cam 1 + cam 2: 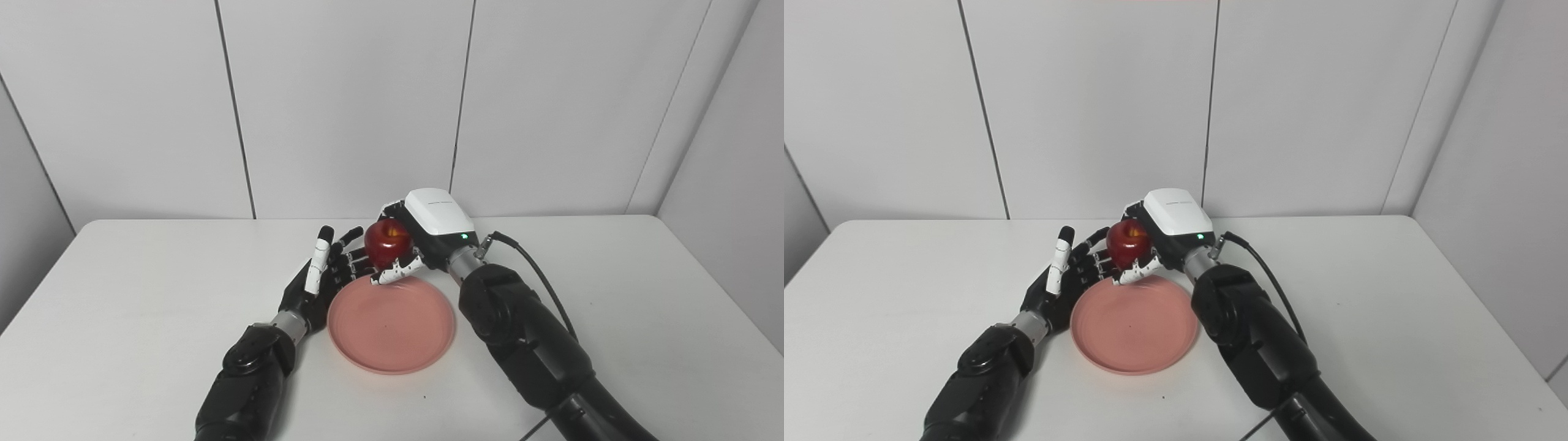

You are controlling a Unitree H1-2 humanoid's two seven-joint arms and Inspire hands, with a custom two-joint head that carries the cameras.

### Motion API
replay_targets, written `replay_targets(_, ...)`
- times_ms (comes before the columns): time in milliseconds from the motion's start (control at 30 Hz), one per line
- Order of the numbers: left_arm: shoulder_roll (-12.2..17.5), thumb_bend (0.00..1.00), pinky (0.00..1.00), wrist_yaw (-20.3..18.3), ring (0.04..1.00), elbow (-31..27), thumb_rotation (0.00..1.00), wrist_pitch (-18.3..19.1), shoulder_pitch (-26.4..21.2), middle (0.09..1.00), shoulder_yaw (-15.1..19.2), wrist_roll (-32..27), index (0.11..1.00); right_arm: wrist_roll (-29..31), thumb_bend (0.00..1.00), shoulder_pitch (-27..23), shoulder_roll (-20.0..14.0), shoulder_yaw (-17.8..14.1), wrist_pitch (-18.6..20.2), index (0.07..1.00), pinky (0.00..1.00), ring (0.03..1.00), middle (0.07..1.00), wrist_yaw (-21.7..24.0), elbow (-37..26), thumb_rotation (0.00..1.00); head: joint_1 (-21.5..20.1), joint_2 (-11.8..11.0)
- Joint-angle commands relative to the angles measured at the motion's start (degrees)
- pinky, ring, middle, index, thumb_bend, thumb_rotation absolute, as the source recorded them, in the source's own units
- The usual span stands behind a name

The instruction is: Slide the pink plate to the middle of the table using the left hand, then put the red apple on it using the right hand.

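Note:
A pink plate point(392, 327) lies flat near the middle of the white table point(122, 294), with nothing on it. Above its far rim, my right hand point(416, 242) is shut on a red apple point(387, 242), held clear of the plate. My left hand point(321, 272) rests open against the plate's left far edge, fingers spread and pointing toward the wall. In the right eye view the apple point(1129, 243) sits just beyond the plate point(1133, 327), with the left hand point(1062, 275) beside it.
A black cable point(539, 269) runs from the right wrist along the forearm. Grey wall panels point(343, 104) stand behind the table's far edge. The table's far right corner shows in the right eye view.

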Motion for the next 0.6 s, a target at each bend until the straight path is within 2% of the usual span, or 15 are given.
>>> replay_targets(0,-0.3,0.94,0.84,1.5,0.765,3.3,0.97,3.6,2.9,0.753,-0.6,1.7,0.895,-0.4,0.50,-4.2,0.1,-0.2,-0.6,0.495,0.17,0.233,0.329,-0.7,-0.9,0.18,0.1,0.2)
replay_targets(567,0.4,0.93,0.84,1.7,0.775,3.8,0.97,3.6,2.4,0.769,-0.3,2.0,0.887,-0.8,0.50,-1.4,0.6,2.2,-0.9,0.494,0.19,0.262,0.348,-0.8,-0.5,0.17,-0.6,0.6)
